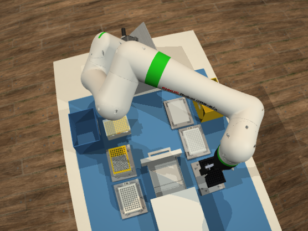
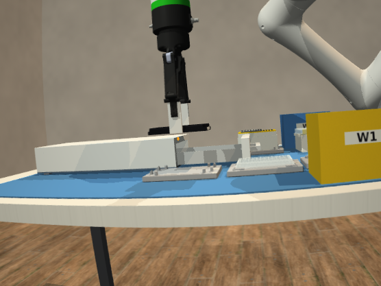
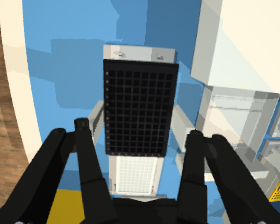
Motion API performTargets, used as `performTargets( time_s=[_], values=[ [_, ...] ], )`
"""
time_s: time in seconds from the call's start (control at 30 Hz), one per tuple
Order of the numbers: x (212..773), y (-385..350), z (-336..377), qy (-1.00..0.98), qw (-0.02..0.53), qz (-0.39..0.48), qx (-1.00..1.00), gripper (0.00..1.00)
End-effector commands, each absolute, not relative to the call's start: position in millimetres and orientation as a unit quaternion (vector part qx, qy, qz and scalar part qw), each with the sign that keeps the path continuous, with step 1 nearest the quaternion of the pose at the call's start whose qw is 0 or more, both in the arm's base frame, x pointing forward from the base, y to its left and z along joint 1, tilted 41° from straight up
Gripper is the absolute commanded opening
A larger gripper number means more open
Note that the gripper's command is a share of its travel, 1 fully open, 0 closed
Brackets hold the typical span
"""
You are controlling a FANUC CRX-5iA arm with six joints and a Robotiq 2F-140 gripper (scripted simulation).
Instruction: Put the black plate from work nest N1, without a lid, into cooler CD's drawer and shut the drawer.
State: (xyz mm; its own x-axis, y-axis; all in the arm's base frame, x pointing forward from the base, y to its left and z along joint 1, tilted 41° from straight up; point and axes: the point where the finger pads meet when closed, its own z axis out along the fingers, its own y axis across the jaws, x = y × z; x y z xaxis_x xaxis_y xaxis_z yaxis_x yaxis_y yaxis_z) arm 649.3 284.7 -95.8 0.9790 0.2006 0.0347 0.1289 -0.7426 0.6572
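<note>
The gripper (image 2: 178,125) is clamping the black plate (image 2: 195,127) across its short width, fingers pointing straight down, so that the plate is hanging level and right way up above the nest (image 2: 183,173), well clear of the nest's locating pins. In the top view the plate (image 1: 214,176) is sitting at about 4 o'clock from the open drawer (image 1: 166,175), whose floor is showing bare between its ribs; the drawer's bar handle (image 1: 160,151) is facing 12 o'clock, toward the arm's base. The cooler (image 2: 103,153) housing is lying at 6 o'clock of the drawer, and its amber lamp (image 2: 178,138) is glowing, which fits a drawer standing open. Holding the plate high is probably meant to carry it over the drawer's side wall. The plate's long side is running along the drawer's travel, so no quarter turn of the wrist is likely needed before lowering.
</note>
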Motion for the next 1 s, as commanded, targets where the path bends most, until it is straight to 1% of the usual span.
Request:
performTargets(
  time_s=[0.0,0.97],
  values=[
    [649,287,-93,0.088,0.348,0.052,0.932,0.00],
    [644,309,-68,0.088,0.348,0.052,0.932,0.00]
  ],
)
